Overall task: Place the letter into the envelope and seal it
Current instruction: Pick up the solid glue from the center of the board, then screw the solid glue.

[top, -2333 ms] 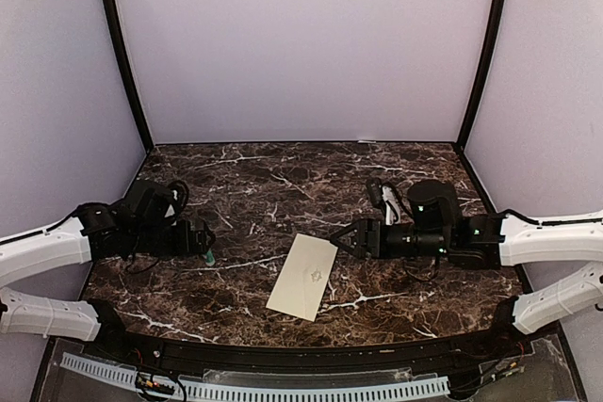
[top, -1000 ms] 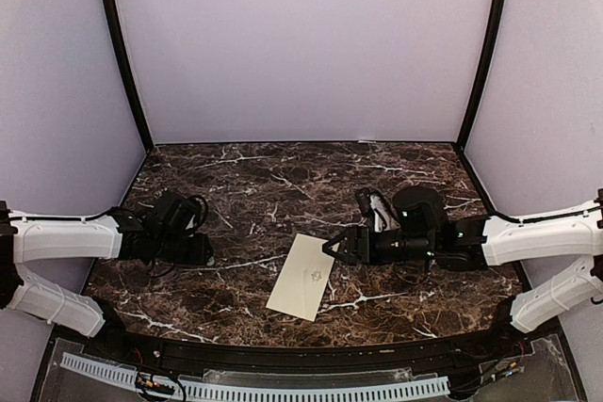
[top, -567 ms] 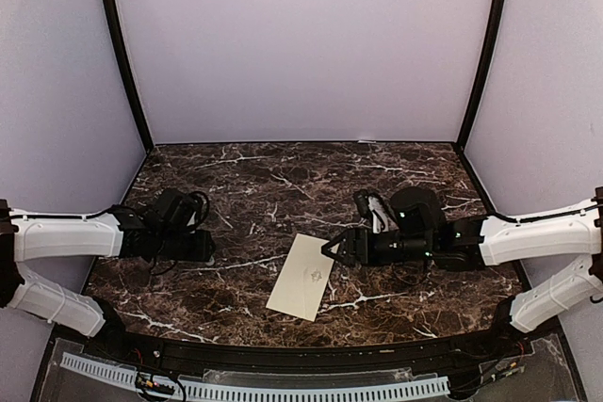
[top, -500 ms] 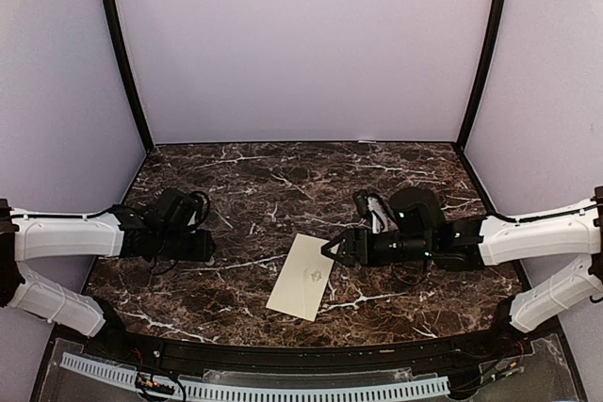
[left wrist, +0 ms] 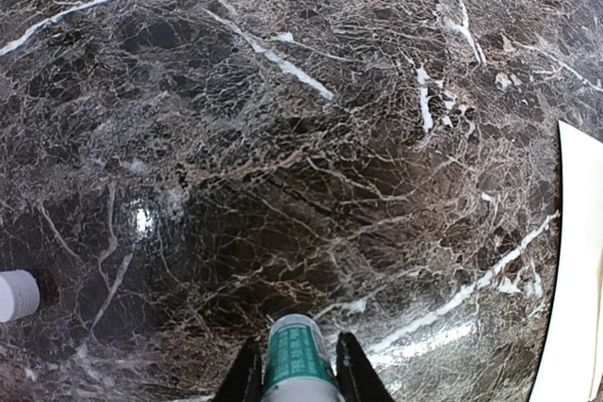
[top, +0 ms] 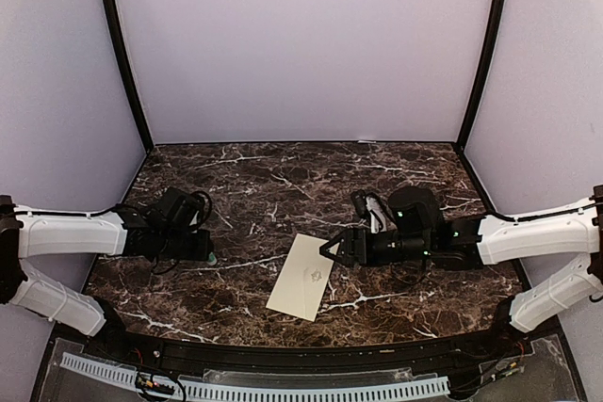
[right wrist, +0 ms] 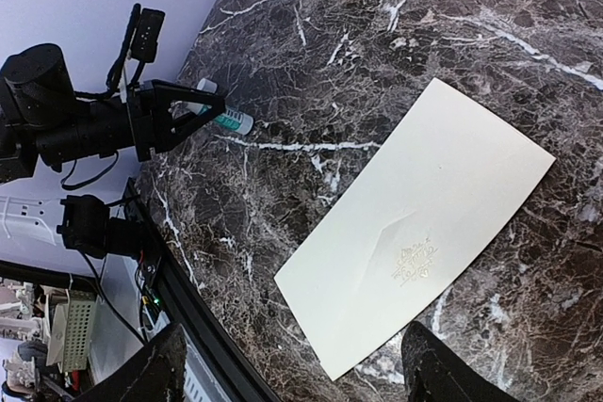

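The cream envelope [top: 303, 277] lies flat near the table's front, flap down, with a small embossed mark [right wrist: 415, 261] at its centre. The letter does not show in any view. My right gripper [top: 330, 249] hovers at the envelope's far right corner. In the right wrist view its jaws [right wrist: 292, 364] stand wide apart over the envelope's [right wrist: 424, 233] near end, with nothing between them. My left gripper [top: 205, 249] sits left of the envelope, shut on a green-and-white glue stick [left wrist: 294, 360] that points toward the envelope's edge [left wrist: 579, 280].
A small white cap [left wrist: 14, 294] stands on the dark marble table [top: 283, 185] left of my left gripper. Purple walls close the table in at the back and both sides. A black rail [top: 283, 357] runs along the front edge.
My left gripper has narrowed its jaws onto the glue stick and edged right. My right gripper has crept left toward the envelope. The envelope has not moved.
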### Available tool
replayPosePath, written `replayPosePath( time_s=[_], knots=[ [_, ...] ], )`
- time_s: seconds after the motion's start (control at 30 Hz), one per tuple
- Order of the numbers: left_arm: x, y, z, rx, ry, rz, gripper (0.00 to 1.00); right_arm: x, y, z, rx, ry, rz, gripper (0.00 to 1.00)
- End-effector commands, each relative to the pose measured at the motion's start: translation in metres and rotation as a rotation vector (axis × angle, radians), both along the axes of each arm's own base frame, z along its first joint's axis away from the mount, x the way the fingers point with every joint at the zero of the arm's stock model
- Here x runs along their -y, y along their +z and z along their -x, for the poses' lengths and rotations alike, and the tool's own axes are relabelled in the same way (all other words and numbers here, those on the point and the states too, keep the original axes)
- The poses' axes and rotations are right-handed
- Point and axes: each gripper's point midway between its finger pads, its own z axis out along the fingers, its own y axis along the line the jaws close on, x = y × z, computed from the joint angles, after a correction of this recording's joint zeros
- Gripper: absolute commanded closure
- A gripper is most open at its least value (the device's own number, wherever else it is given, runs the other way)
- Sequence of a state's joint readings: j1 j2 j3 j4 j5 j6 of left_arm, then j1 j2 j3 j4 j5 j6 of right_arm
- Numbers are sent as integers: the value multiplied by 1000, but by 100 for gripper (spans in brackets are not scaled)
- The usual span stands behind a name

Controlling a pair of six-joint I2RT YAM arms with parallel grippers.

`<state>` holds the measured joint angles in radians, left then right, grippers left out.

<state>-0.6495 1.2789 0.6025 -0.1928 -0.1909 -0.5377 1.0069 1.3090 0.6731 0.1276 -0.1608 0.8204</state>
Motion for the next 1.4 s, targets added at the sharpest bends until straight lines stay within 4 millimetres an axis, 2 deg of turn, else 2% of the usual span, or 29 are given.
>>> replayPosePath(
  time_s=[0.0,0.17,0.23,0.37,0.43,0.57,0.73,0.87,0.97,1.0,1.17,1.37],
  knots=[
    [-2,16,-6,46,18,11,83,-8,18,-3,38,11,-49,25],
    [4,30,-4,58,-8,49,91,-7,22,-2,48,19,-54,25],
    [9,41,-3,69,-35,82,95,-7,24,0,56,30,-59,25],
    [31,66,4,64,-131,180,97,-8,32,6,87,78,-81,25],
    [48,82,13,47,-216,264,98,-11,42,13,113,131,-111,25],
    [84,125,37,40,-417,460,98,-23,68,38,169,293,-190,29],
    [129,187,87,22,-714,675,98,-40,94,68,216,454,-256,29],
    [158,220,123,5,-888,757,98,-55,109,91,228,554,-302,27],
    [171,242,145,-15,-984,832,98,-64,117,107,226,617,-333,27],
    [173,248,147,-9,-996,856,98,-65,119,111,227,629,-340,28],
    [177,268,159,-16,-1063,925,98,-67,129,124,224,671,-382,32],
    [181,269,163,-29,-1075,925,99,-75,141,136,233,708,-417,36]
  ],
)
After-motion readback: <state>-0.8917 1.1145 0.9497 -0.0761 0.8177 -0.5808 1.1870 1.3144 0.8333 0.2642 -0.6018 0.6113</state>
